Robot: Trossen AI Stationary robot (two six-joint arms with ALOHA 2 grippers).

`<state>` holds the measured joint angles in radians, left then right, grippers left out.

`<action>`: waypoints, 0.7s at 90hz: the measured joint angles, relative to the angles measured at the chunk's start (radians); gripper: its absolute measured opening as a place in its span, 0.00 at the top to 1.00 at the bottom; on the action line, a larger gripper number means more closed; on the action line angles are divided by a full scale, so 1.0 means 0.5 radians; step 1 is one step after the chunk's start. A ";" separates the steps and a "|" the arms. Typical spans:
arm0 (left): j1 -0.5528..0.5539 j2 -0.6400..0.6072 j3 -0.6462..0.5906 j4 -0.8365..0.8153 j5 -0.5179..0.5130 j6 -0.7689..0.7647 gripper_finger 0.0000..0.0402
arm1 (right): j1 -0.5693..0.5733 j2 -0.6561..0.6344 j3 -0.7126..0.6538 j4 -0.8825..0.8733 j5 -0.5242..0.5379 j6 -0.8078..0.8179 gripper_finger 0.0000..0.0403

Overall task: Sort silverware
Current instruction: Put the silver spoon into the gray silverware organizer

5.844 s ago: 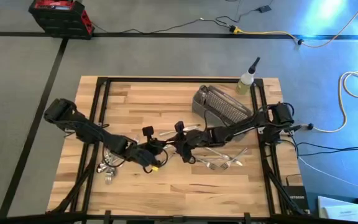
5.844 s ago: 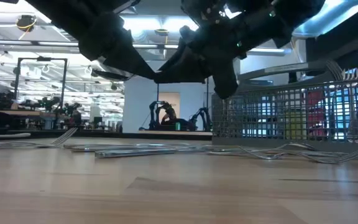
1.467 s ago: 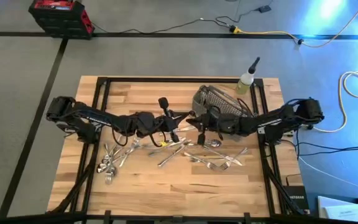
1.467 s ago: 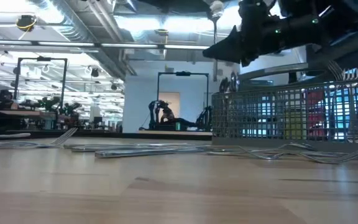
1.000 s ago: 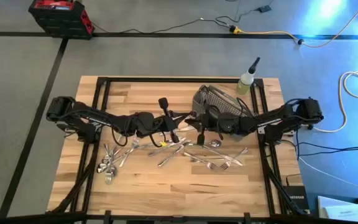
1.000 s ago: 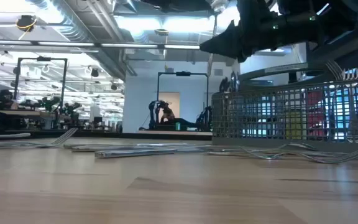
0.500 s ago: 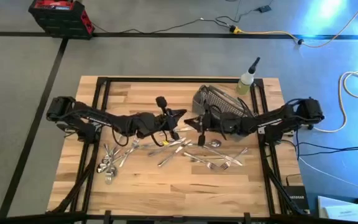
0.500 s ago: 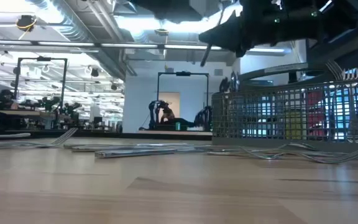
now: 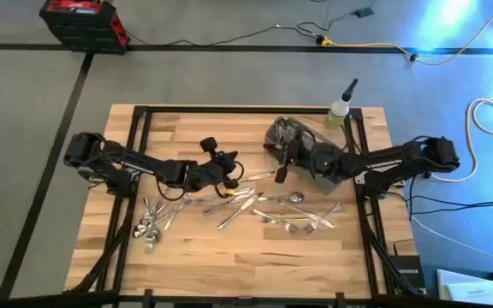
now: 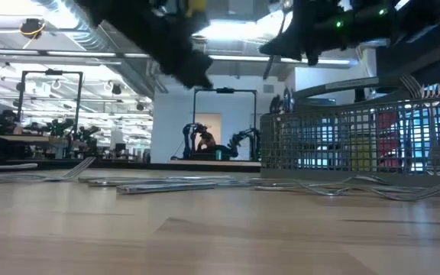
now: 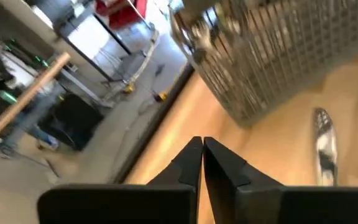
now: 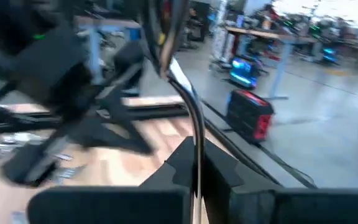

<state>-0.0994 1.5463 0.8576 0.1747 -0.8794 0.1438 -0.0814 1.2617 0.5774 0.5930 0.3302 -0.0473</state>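
Silverware lies loose on the table in three groups: left (image 9: 152,221), middle (image 9: 240,201) and right (image 9: 302,222). The gray mesh basket (image 9: 302,139) stands at the far right, with pieces upright in it (image 10: 418,114). My right gripper (image 9: 283,162) hovers beside the basket's left end, shut on one slim piece of silverware (image 12: 188,99). My left gripper (image 9: 231,162) hangs over the table's middle, shut on nothing (image 11: 202,155). A knife (image 11: 323,143) lies on the wood ahead of it. My right gripper pinches a slim piece of silverware between its two fingers, on its shank (image 12: 196,142). The fingers lie roughly along it. The piece is lifted clear of the table and hangs slanting below the gripper (image 10: 268,69). Fork or spoon, I cannot tell.
A squeeze bottle (image 9: 339,111) stands at the table's far right corner, just beyond the basket. Black frame rails (image 9: 135,154) run along the table's left, right and far edges. Bare wood (image 9: 246,257) lies along the near edge.
The two grippers, tip to tip over the table's middle a second ago, have parted. My left gripper has drawn back only a little to the left. My right gripper has moved right toward the basket, carrying the slim piece clear of the table.
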 joint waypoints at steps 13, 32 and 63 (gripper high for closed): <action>-0.022 0.001 -0.240 0.206 0.087 -0.223 1.00 | -0.199 -0.001 -0.002 -0.106 -0.037 0.114 1.00; -0.113 0.001 -0.485 0.519 0.100 -0.380 1.00 | -0.431 0.005 -0.001 -0.216 -0.070 0.186 1.00; -0.156 0.001 -0.528 0.576 0.098 -0.430 1.00 | -0.588 0.003 0.004 -0.245 -0.118 0.252 1.00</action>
<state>-0.1776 1.5467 0.5934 0.4628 -0.8303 -0.0714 -0.3756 1.2633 0.5793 0.4706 0.2711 0.0787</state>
